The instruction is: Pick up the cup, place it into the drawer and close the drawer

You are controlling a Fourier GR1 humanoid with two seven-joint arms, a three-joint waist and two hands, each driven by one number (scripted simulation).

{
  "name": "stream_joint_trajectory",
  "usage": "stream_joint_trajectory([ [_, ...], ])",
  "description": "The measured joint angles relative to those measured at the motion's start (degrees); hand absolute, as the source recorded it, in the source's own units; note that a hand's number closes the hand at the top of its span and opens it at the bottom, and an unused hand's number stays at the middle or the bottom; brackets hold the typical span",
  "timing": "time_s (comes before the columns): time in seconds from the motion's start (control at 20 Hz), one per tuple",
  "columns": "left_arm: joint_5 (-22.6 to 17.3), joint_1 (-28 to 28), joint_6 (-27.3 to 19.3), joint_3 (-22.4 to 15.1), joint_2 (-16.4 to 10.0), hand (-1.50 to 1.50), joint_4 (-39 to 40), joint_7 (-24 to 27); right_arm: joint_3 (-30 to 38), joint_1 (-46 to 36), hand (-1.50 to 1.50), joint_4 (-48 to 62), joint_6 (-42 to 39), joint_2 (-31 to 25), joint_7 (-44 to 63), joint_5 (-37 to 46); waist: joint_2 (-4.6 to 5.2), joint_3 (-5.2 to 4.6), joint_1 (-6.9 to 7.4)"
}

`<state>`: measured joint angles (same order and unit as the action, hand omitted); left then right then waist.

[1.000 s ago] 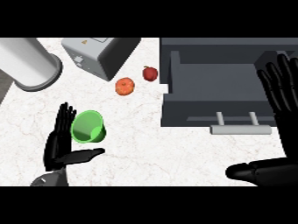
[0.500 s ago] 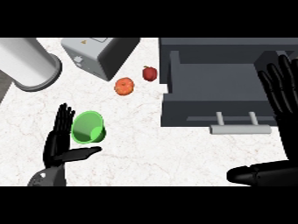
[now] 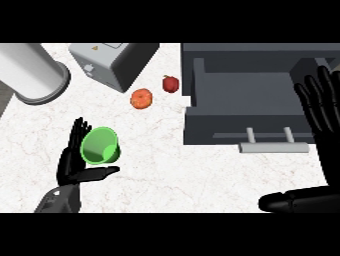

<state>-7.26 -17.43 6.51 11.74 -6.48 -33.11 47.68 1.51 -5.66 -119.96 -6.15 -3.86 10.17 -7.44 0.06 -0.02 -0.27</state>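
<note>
Head view: robot hand beside cup

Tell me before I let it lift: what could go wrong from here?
The left hand lies open beside the green cup, not curled round it, so a lift might leave it behind. Carried low, the cup could hit the front wall of the open drawer. The right hand by its right side may crowd placement.

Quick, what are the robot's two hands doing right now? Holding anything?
Left hand: open, fingers straight beside the green cup, not curled round it.
Right hand: open, holding nothing, near the right edge.
</note>
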Motion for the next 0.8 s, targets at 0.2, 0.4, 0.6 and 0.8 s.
stream_joint_trajectory([
  [0.2,-0.6,-3.0,1.0,0.9,0.2,-1.50,5.3,2.6,0.5,-0.6,-1.50,0.3,-0.2,-0.4,0.3,-0.5,0.02,-0.01,-0.07],
  [0.4,-1.6,-3.4,2.8,1.1,0.0,-1.50,5.9,2.3,1.4,0.2,-1.50,1.6,-1.6,-0.8,-1.7,-1.2,-0.01,-0.01,0.01],
  [0.6,-2.4,-4.5,6.3,1.4,-0.3,-1.50,8.9,3.8,0.8,0.3,-1.50,0.9,-1.3,-0.5,-0.7,-1.1,0.03,0.00,-0.09],
  [0.8,-3.2,-6.2,8.9,1.6,0.0,-1.50,10.8,3.2,-0.2,1.5,-1.50,0.1,-1.2,0.2,-0.7,-0.7,0.04,-0.03,-0.20],
])
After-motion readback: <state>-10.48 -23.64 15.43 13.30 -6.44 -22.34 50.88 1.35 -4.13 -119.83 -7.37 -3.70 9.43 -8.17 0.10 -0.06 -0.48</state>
